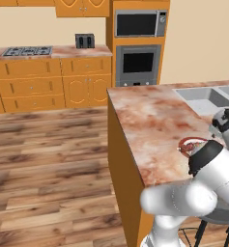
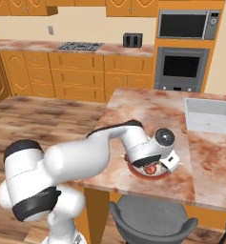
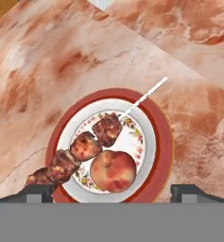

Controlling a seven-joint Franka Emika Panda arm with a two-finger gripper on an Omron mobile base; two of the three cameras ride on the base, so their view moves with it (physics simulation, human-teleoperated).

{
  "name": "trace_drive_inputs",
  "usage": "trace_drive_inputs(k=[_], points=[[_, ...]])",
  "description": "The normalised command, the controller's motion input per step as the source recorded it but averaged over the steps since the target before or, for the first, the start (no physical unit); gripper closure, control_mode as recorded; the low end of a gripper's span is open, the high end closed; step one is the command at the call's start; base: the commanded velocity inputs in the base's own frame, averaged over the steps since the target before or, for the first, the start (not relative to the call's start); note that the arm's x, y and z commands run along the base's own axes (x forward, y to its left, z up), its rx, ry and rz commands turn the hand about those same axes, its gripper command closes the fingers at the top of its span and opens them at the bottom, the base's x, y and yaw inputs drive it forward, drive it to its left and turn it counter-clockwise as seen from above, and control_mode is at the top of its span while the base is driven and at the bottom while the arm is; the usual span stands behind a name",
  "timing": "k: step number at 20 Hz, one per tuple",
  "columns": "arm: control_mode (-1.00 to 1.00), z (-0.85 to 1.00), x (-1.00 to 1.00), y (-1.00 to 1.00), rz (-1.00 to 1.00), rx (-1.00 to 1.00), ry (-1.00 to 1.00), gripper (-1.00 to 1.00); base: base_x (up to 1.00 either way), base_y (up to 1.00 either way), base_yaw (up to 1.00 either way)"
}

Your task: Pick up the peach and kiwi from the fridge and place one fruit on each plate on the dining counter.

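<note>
The peach [image 3: 113, 171] lies on the red-rimmed plate [image 3: 166, 142], next to a meat skewer [image 3: 85, 146] that rests across the plate. The plate stands near the front edge of the dining counter [image 3: 61, 56]. My gripper [image 3: 114, 191] hangs open just above the peach, its fingertips [image 3: 40, 191] spread wide on either side and touching nothing. From the right base, the hand [image 2: 150, 164] covers most of the plate [image 2: 136, 171] and the peach [image 2: 151, 168] peeks out under it. From the left base, the plate's red rim [image 1: 187, 143] shows behind my arm. The kiwi and the fridge are out of view.
An inset grey sink [image 2: 210, 116] lies to the right of the plate on the counter [image 2: 148, 109]. A grey stool [image 2: 148, 217] stands below the counter's front edge. The wall counter with stove [image 2: 78, 46], toaster [image 2: 132, 40] and built-in oven [image 2: 181, 66] is far behind.
</note>
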Motion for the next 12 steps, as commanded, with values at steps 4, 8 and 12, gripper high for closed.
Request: trace_drive_inputs(k=[4, 8, 12], points=[[-1.00, 1.00, -0.69, 0.60, 0.00, 0.00, 0.00, -1.00, 0.00, 0.00, 0.00], [-1.00, 0.98, -0.61, 0.91, 0.00, -0.05, 0.00, -1.00, 0.00, 0.00, 0.00], [-1.00, 0.85, -0.56, 1.00, -0.01, -0.12, 0.00, -1.00, 0.00, 0.00, 0.00]])
